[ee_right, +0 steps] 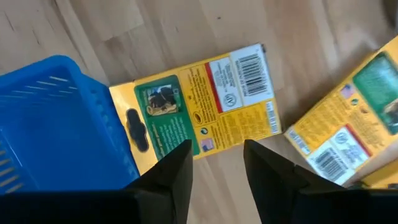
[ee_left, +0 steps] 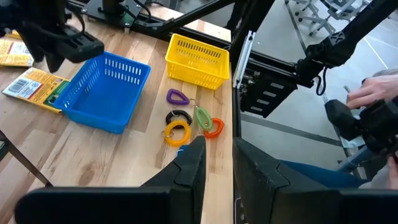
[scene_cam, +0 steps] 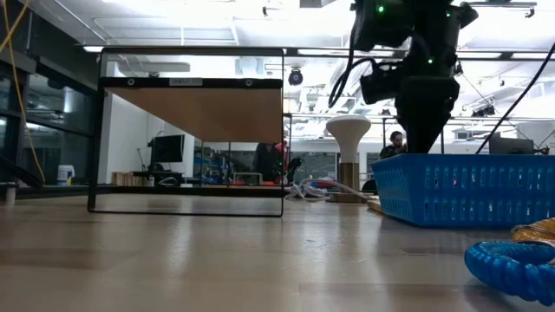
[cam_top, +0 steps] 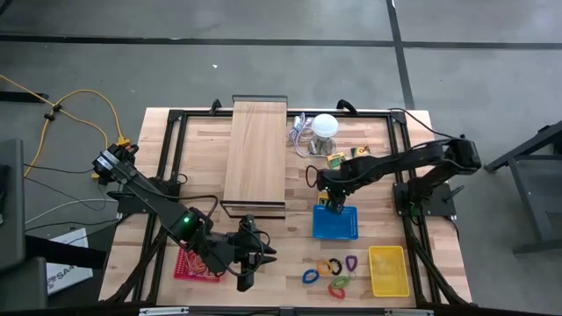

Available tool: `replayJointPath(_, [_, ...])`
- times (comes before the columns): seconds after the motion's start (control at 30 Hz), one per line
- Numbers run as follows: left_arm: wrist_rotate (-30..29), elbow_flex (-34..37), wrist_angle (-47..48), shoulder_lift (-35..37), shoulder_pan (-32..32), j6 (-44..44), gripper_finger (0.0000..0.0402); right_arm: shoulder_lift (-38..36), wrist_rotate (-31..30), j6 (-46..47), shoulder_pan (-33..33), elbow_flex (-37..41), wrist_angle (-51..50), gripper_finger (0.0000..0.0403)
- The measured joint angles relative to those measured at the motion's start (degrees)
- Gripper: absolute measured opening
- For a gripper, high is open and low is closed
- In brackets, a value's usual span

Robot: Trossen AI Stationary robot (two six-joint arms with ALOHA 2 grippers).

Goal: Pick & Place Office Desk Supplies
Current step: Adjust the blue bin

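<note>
1. Grey concrete floor [cam_top: 263,61], crossed by dark seams, surrounds the wooden table [cam_top: 386,145].
2. Ceiling lights [scene_cam: 217,17] brighten a workshop-like hall.
3. A person [scene_cam: 395,141], possibly seated, appears far behind.

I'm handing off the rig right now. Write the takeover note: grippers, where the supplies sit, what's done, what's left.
Right gripper: open, empty, hovering over a yellow printed pack lying flat on the table against the blue basket. Another pack lies beside it, apart from the first.
Left gripper: open, empty, at the table's front, near the red tray.
Loop clips lie loose in a cluster on the table in front of the blue basket, next to the yellow basket.
Done: no packs or clips visible in the blue or yellow basket.
Left: packs and clips all still need placing.
</note>
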State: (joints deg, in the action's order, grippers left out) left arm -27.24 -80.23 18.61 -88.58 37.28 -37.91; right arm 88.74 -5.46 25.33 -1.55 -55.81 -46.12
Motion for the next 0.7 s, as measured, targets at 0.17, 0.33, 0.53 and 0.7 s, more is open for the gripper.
replayJointPath(0.17, [0.00,0.00,-0.02,0.00,0.00,0.00,0.0077,1.74,1.14,0.43,-0.70,0.02,1.01,0.0130])
replayJointPath(0.33, [-0.02,0.00,-0.06,0.00,0.00,0.00,0.0077,1.76,1.31,2.73,-1.94,0.02,1.48,0.0129])
replayJointPath(0.53, [0.00,0.00,-0.24,0.00,0.00,0.00,0.0077,1.76,1.57,5.31,-3.80,0.04,0.84,0.0129])
replayJointPath(0.7, [-0.02,0.00,-0.26,0.00,0.00,0.00,0.0077,1.76,1.57,7.32,-5.56,0.04,0.91,0.0129])
